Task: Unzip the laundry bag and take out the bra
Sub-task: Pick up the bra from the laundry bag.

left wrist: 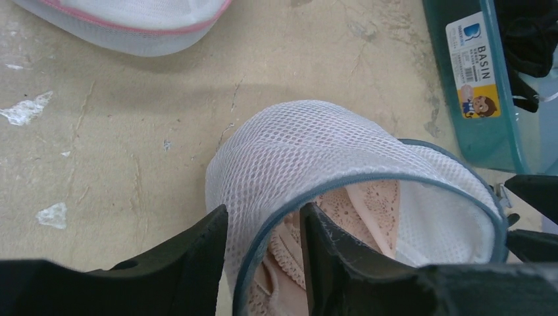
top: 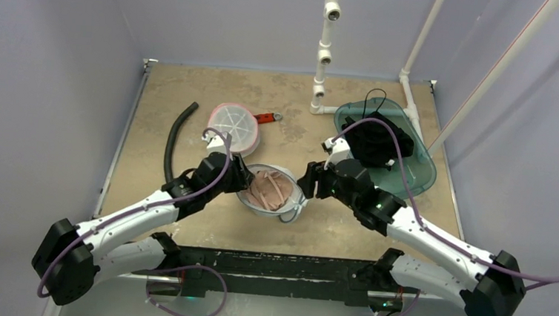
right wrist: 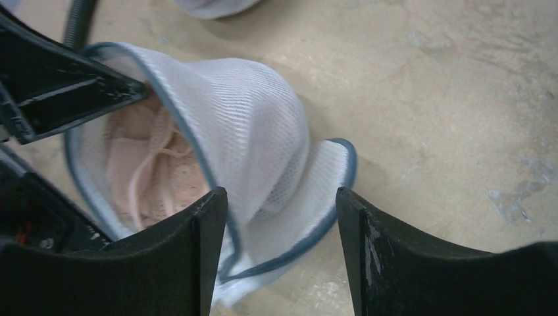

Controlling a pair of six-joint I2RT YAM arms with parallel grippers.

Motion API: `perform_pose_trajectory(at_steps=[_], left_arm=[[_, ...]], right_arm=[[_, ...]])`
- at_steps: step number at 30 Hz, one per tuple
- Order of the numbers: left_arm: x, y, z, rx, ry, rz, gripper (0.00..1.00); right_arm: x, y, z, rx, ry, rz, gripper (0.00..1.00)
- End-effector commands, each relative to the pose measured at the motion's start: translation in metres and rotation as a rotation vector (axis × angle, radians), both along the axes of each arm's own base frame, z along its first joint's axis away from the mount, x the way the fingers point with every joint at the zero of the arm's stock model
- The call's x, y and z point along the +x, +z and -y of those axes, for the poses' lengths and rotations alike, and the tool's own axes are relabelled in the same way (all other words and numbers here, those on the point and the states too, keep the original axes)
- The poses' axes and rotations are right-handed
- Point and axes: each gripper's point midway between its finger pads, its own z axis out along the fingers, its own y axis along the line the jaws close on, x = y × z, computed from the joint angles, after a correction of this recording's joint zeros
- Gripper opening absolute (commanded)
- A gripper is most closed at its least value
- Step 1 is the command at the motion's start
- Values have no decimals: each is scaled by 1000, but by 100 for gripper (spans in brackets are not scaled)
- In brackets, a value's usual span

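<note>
label on the teal basin wall, upper right of left wrist view: "basin", blue logo above it, cartoon face below; the small print is unreadable.
left gripper: jaws part open, around the blue-trimmed rim of the white mesh laundry bag.
right gripper: jaws wide apart, straddling the bag's loose flap, gripping nothing; can't tell if it touches the mesh.
bag at centre of top view, mouth open, peach lace bra inside.
basin, right of centre, holds a black garment.
second mesh bag, pink trim, up-left of centre.
</note>
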Motion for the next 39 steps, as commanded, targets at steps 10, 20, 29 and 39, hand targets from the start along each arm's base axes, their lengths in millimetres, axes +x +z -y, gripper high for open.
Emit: perform_pose_trajectory(at_steps=[10, 20, 29, 39], left_arm=[[-6, 46, -11, -21, 10, 67, 46], [-11, 30, -8, -24, -16, 39, 18], [-26, -3, -12, 15, -60, -24, 0], [-31, -12, -8, 0, -97, -31, 0]], right_arm=[[-37, 64, -54, 37, 187, 122, 63], [-44, 19, -97, -31, 208, 9, 63], [-38, -29, -106, -117, 184, -55, 65], [-36, -49, -109, -179, 186, -58, 65]])
